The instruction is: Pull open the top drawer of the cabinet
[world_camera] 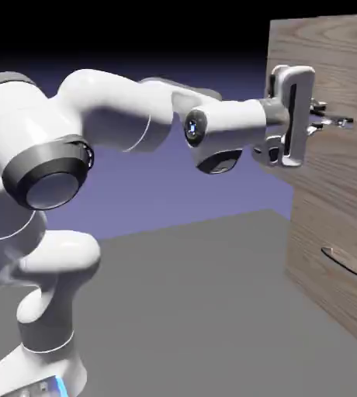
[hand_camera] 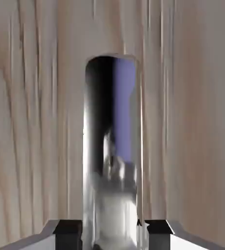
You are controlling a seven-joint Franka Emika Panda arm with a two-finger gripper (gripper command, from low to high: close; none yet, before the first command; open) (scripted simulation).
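While level at the cabinet [world_camera: 329, 178], the tool [world_camera: 321, 118] is clamped on the top drawer's [world_camera: 344, 70] handle [hand_camera: 112, 146]. Handle: shiny metal bar, filling the hand view's middle between both fingertips [hand_camera: 68, 229]. Bottom drawer [world_camera: 329, 287]: below, handle untouched. Cabinet stands on the grey floor [world_camera: 197, 310].

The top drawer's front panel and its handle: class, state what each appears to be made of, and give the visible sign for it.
The top drawer looks like light brown wood or wood veneer with a matte finish: long grain streaks run across it. Its handle looks like polished metal: a smooth bar mirroring the blue-violet backdrop. The fingers flanking it look dark and matte, perhaps rubber or plastic. All is rendered, so this is appearance only.
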